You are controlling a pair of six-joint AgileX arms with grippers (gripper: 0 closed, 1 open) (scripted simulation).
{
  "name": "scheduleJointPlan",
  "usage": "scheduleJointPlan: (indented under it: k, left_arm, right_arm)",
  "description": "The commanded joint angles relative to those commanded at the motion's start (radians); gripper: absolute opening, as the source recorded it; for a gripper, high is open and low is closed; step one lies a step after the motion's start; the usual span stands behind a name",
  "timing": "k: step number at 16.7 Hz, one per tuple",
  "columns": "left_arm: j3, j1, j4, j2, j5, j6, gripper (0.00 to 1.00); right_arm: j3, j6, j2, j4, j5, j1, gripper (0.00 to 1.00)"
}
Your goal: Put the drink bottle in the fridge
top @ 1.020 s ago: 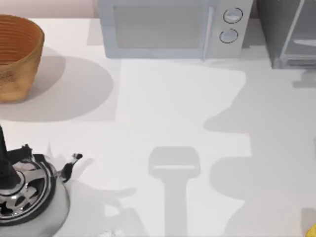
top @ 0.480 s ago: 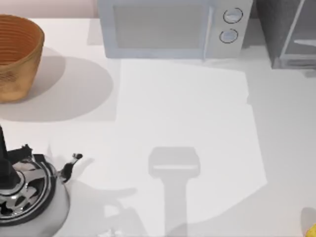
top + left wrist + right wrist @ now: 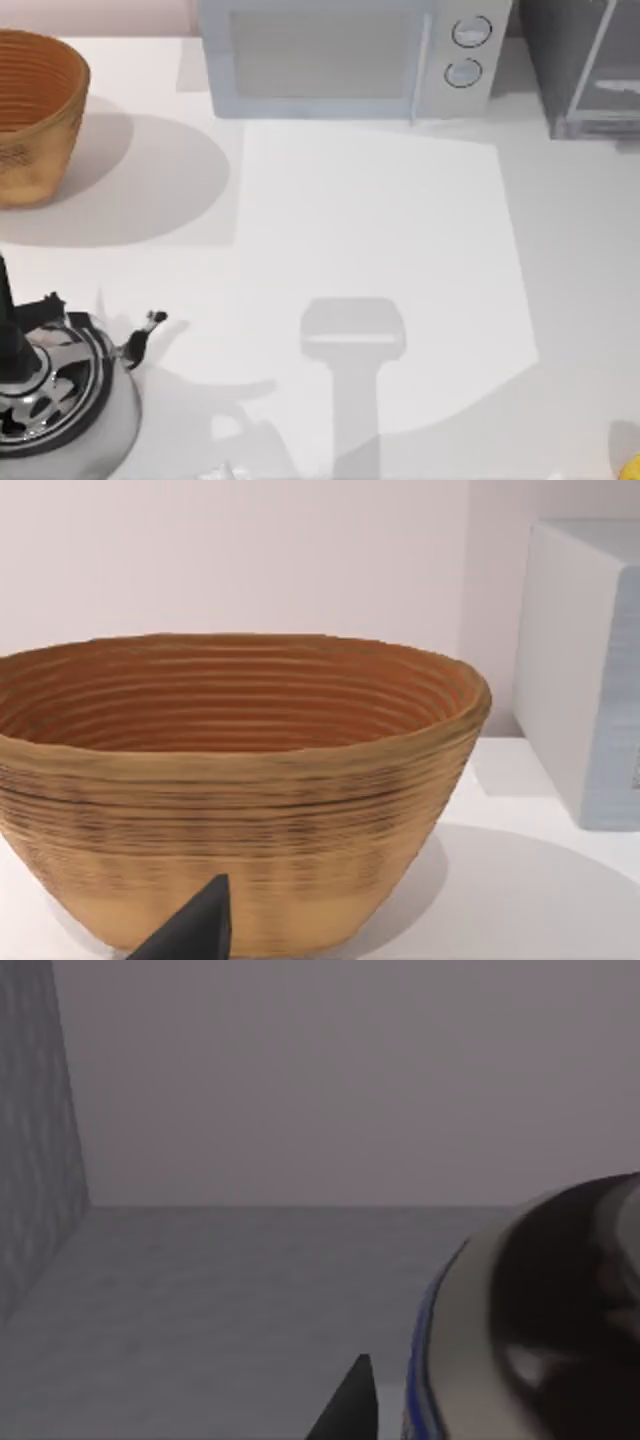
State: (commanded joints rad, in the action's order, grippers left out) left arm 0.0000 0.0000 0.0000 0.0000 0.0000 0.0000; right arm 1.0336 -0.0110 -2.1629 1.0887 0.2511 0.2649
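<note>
Now the drink bottle (image 3: 530, 1330) sits just beside the right hand (image 3: 350, 1400).
Ahead of that hand lie the grey floor and speckled side wall of the fridge (image 3: 30, 1110). I cannot tell whether the hand is clamped or apart. The left hand (image 3: 195, 935) idles before the basket (image 3: 240, 780), its state equally unclear.

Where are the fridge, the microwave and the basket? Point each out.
fridge (image 3: 585, 70): top view, far right corner, on its lighter front panel.
microwave (image 3: 320, 55): top view, back centre, on its door window.
basket (image 3: 240, 810): left wrist view, on its outer ribbed wall.
</note>
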Motion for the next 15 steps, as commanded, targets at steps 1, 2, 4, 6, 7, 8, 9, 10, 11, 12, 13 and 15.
scheduleJointPlan:
  k: [1,2,4,6,7,8,9,10,11,12,13,15]
  left_arm:
    - [0.000,0.000,0.000,0.000,0.000,0.000,1.00]
    - [0.000,0.000,0.000,0.000,0.000,0.000,1.00]
    - [0.000,0.000,0.000,0.000,0.000,0.000,1.00]
    - [0.000,0.000,0.000,0.000,0.000,0.000,1.00]
    - [0.000,0.000,0.000,0.000,0.000,0.000,1.00]
    - [0.000,0.000,0.000,0.000,0.000,0.000,1.00]
    - [0.000,0.000,0.000,0.000,0.000,0.000,1.00]
    - [0.000,0.000,0.000,0.000,0.000,0.000,1.00]
    - [0.000,0.000,0.000,0.000,0.000,0.000,1.00]
    - [0.000,0.000,0.000,0.000,0.000,0.000,1.00]
    - [0.000,0.000,0.000,0.000,0.000,0.000,1.00]
    - [0.000,0.000,0.000,0.000,0.000,0.000,1.00]
  right_arm:
    - [0.029,0.000,-0.023,-0.017,-0.003,-0.004,0.01]
    - [0.064,0.000,-0.046,-0.036,-0.006,-0.007,0.01]
    - [0.148,0.000,-0.088,-0.072,-0.012,-0.015,0.01]
    - [0.248,0.001,-0.127,-0.108,-0.019,-0.023,0.01]
    - [0.298,0.001,-0.146,-0.127,-0.024,-0.026,0.01]
    - [0.343,-0.001,-0.164,-0.145,-0.029,-0.029,0.01]
    - [0.381,-0.002,-0.179,-0.162,-0.035,-0.031,0.01]
    - [0.412,-0.003,-0.192,-0.177,-0.040,-0.034,0.01]
    - [0.434,-0.004,-0.203,-0.190,-0.045,-0.036,0.01]
    - [0.448,-0.003,-0.210,-0.200,-0.048,-0.038,0.01]
    - [0.452,-0.003,-0.213,-0.205,-0.049,-0.040,0.01]
    - [0.452,-0.003,-0.213,-0.205,-0.049,-0.040,0.01]
